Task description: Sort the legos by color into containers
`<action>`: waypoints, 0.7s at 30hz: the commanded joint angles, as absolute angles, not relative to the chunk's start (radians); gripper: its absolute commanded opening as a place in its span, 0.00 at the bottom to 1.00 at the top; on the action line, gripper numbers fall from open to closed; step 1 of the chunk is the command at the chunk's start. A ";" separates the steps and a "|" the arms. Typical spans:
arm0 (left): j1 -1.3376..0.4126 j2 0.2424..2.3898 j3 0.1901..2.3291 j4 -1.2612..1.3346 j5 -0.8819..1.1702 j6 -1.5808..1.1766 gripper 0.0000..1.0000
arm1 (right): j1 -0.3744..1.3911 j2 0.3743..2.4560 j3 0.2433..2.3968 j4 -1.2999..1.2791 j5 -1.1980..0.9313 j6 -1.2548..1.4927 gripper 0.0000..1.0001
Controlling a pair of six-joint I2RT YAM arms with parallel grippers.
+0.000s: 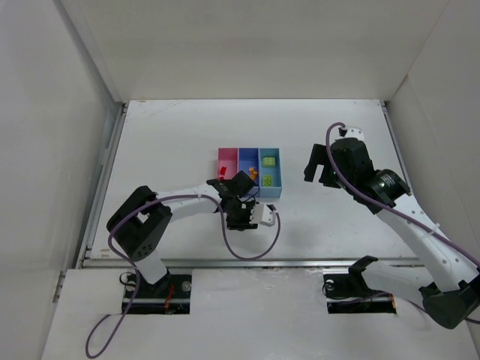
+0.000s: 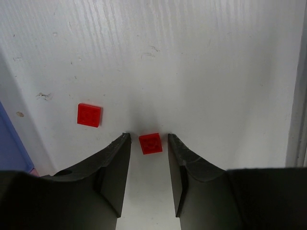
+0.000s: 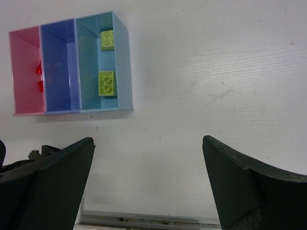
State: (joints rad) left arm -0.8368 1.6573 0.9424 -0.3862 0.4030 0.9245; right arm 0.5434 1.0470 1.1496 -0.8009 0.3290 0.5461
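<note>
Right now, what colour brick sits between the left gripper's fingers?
Red brick; clearest in left wrist view.

Left tool (image 1: 241,220) beside the containers (image 1: 248,157)

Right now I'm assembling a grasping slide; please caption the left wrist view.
Left gripper straddles a red lego on the white table, not yet gripping; a second red lego lies nearby.

Soft light comes from above, and the white surface (image 1: 187,135) looks bright and even. A faint grey shadow lies between the fingers of the left pincer (image 2: 147,137). The right pincer (image 3: 147,140) is dark, its edges slightly blurry.
</note>
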 commanded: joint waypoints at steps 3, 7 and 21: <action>-0.842 1.684 0.897 -0.393 0.330 0.893 0.33 | 0.546 1.025 1.154 -0.773 0.359 0.538 1.00; -0.842 1.671 0.862 -0.383 0.319 0.904 0.33 | 0.546 1.025 1.163 -0.782 0.359 0.538 1.00; -0.842 1.680 0.853 -0.380 0.265 0.893 0.33 | 0.546 1.025 1.172 -0.782 0.359 0.529 1.00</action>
State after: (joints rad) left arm -0.8444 1.6390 0.9142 -0.3294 0.3557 0.8795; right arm 0.5434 1.0470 1.1500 -0.8017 0.3382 0.5419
